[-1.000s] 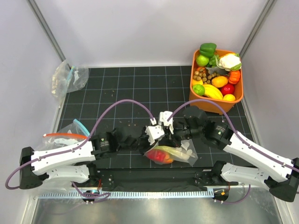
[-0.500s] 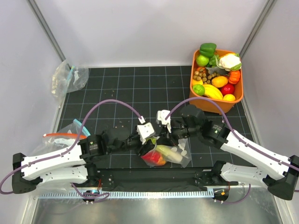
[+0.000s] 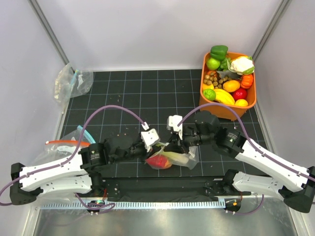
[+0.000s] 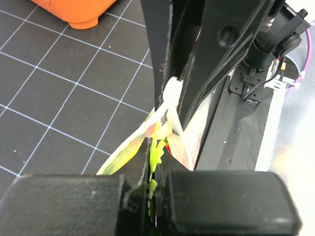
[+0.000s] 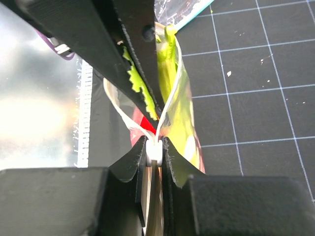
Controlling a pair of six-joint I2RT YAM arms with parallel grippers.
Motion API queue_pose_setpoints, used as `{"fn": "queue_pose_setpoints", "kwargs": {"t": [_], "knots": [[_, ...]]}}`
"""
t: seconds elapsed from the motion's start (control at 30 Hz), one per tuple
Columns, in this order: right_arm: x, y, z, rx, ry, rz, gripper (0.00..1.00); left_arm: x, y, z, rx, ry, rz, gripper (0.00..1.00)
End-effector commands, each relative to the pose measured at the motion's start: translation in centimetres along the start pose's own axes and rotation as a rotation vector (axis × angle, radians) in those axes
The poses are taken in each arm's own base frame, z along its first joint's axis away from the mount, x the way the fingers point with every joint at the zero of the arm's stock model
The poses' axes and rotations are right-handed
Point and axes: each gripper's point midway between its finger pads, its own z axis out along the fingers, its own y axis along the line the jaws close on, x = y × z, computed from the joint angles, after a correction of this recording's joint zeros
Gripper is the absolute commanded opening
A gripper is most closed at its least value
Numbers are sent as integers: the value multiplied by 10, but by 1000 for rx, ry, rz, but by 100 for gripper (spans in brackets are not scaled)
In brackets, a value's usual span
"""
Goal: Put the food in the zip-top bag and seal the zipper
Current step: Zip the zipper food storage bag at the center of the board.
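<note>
The zip-top bag point(image 3: 189, 158) hangs low between my two grippers, just behind the table's front edge. Through its clear plastic I see a red vegetable point(image 3: 158, 161) and the pale-green celery point(image 3: 175, 157). My left gripper point(image 3: 156, 149) is shut on a celery leaf at the bag's mouth; in the left wrist view the leaf point(image 4: 156, 147) shows between the jaws of that gripper point(image 4: 155, 164). My right gripper point(image 3: 175, 143) faces it closely. In the right wrist view this gripper point(image 5: 154, 147) is shut on the white zipper point(image 5: 154, 153), with celery point(image 5: 170, 73) and red point(image 5: 146, 125) beyond.
An orange basket point(image 3: 222, 112) of toy produce stands at the back right. Two other clear bags lie at the left, one at the back point(image 3: 71, 81) and one with a red-orange strip point(image 3: 63, 144) by the left arm. Purple cables arch over both arms.
My left gripper opened, slid left along the bag's mouth and shut again. The left arm rose and shifted slightly to the left. The bag shifted slightly left with it. The right gripper kept its grip.
</note>
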Motion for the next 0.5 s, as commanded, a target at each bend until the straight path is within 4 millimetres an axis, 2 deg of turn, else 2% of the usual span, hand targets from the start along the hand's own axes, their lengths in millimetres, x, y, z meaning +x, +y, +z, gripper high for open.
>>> {"fn": "queue_pose_setpoints", "kwargs": {"t": [0.0,0.13,0.17,0.37,0.4,0.47], "knots": [[-30,6,-9,-1,-119,-63,1,-8,1,0,-8,-33,-3,0],[-35,7,-10,-3,-141,-67,1,0,-6,11,34,27,24,0],[-35,8,-9,-12,-143,-67,1,11,-5,19,30,76,26,0],[-34,9,-7,-29,-141,-59,2,26,-5,42,17,182,29,0],[-33,9,-5,-29,-139,-58,7,29,-5,44,18,191,26,2],[-31,8,-4,-29,-137,-60,9,25,-8,44,29,175,22,11]]}}
